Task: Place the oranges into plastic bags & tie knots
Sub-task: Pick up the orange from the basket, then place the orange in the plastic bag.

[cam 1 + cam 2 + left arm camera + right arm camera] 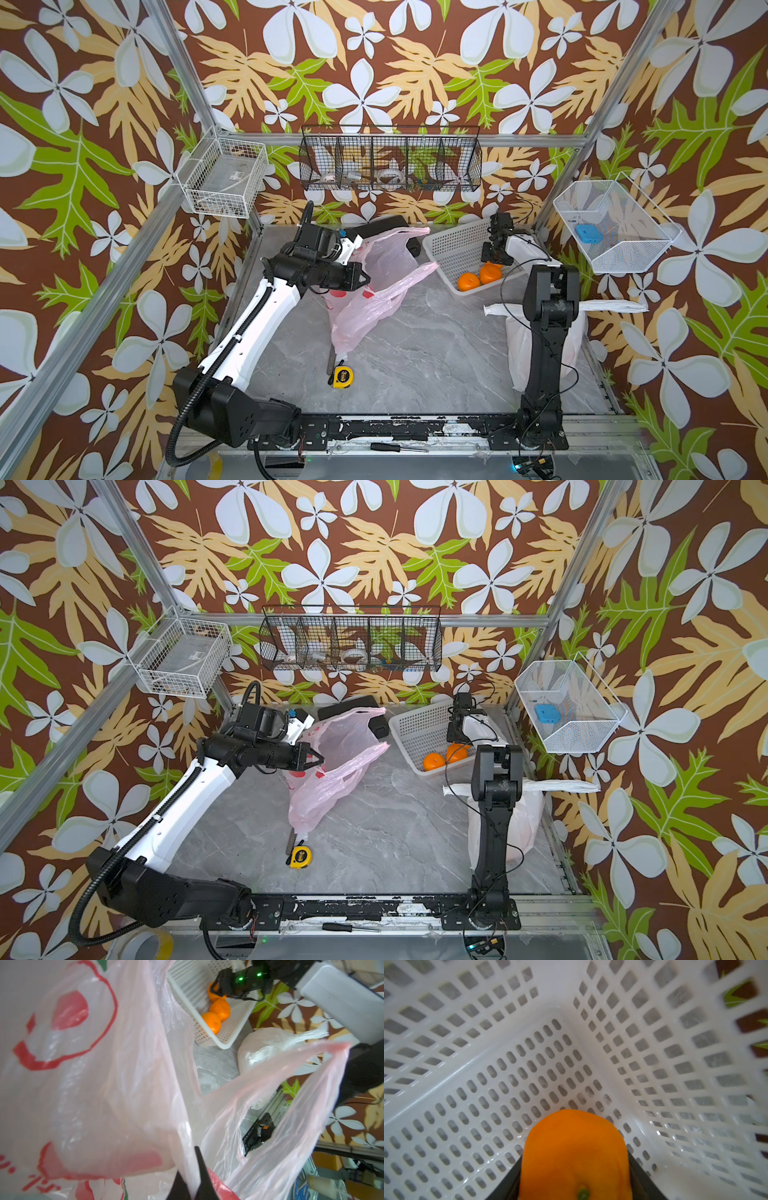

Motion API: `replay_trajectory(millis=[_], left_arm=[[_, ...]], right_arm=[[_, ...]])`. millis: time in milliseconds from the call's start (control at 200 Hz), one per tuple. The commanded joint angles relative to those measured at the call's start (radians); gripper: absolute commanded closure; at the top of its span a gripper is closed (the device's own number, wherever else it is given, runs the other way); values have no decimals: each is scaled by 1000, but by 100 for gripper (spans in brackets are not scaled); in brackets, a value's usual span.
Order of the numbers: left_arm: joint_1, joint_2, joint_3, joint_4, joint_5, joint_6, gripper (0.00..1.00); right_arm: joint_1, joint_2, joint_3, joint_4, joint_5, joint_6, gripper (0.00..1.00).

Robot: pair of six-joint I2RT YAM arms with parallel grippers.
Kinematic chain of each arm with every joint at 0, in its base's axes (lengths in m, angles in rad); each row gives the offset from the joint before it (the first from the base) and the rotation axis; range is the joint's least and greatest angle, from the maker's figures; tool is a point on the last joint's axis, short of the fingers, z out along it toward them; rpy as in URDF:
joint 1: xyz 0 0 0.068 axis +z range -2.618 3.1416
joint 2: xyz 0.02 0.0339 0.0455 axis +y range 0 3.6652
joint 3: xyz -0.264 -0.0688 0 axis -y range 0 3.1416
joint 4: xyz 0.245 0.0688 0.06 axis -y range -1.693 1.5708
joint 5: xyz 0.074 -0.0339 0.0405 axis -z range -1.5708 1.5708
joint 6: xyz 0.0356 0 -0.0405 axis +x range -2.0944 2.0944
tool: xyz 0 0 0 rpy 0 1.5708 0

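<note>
My left gripper (365,280) (320,759) (193,1188) is shut on the rim of the pink plastic bag (374,303) (332,779) (104,1084), holding its mouth up and open above the table. The right gripper (492,262) (457,742) (575,1157) reaches down into the white perforated basket (453,245) (529,1064), its fingers pressed against both sides of one orange (574,1147). Two more oranges (469,281) (212,1022) lie in the basket's near corner. The white plastic bag (519,353) (259,1053) sits knotted behind the right arm, its loose ends (615,306) sticking out sideways.
A yellow tape measure (343,377) lies on the grey table in front of the pink bag. A black box (382,226) stands behind the bag at the back. A screwdriver (384,447) rests on the front rail. Wire baskets (390,160) hang on the walls.
</note>
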Motion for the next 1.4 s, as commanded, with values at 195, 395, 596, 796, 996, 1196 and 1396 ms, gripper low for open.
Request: replay_trajectory(millis=[195, 395, 596, 796, 996, 1196, 1396], left_arm=[[-216, 91, 96, 143, 59, 62, 100], [-216, 83, 42, 251, 92, 64, 100], [-201, 109, -61, 257, -79, 83, 100], [-155, 134, -113, 348, -52, 49, 100], [-153, 157, -84, 339, -21, 68, 100], [-153, 152, -104, 364, -11, 66, 100], [-152, 149, -111, 368, 9, 77, 100]], right_arm=[[0, -219, -118, 39, -54, 0, 51], [7, -477, -253, 72, -123, 31, 54], [81, -751, -405, 49, -222, 42, 54], [116, -1035, -586, -15, -157, 70, 61], [154, -1164, -645, 4, -611, 20, 62], [300, -1122, -618, 219, -790, 101, 61], [379, -915, -574, 298, -719, 147, 64]])
